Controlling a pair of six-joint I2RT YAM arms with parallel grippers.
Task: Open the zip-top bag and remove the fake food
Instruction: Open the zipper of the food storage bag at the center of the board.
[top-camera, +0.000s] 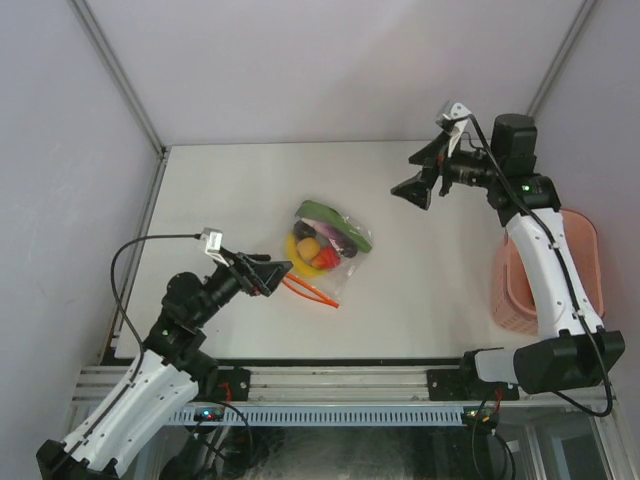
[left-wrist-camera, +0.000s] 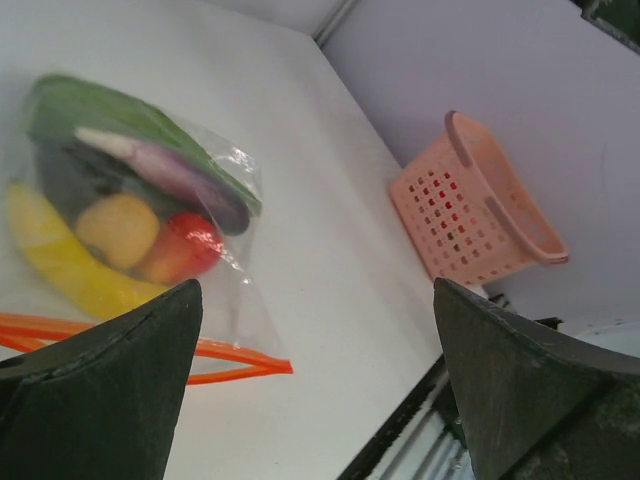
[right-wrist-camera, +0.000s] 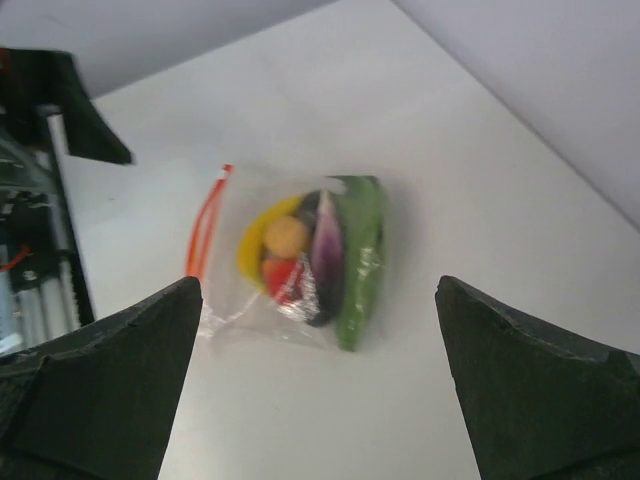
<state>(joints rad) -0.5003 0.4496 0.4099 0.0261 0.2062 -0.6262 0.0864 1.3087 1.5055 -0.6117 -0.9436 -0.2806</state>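
Observation:
The clear zip-top bag (top-camera: 325, 250) lies on the white table mid-centre, with its red-orange zip strip (top-camera: 310, 290) on the near edge. In the left wrist view the strip's (left-wrist-camera: 230, 358) two halves are parted. The fake food (top-camera: 322, 245) is inside: a red piece (left-wrist-camera: 185, 245), an orange ball (left-wrist-camera: 118, 230), a yellow piece (left-wrist-camera: 65, 270), a purple one (left-wrist-camera: 175, 178) and a long green one (left-wrist-camera: 100, 115). My left gripper (top-camera: 278, 272) is open and empty, just left of the zip strip. My right gripper (top-camera: 416, 172) is open and empty, raised high at the back right, looking down on the bag (right-wrist-camera: 300, 260).
A pink perforated basket (top-camera: 545, 275) stands at the table's right edge by the right arm, and also shows in the left wrist view (left-wrist-camera: 480, 215). Grey walls close off the left, back and right. A metal rail (top-camera: 330, 385) runs along the near edge.

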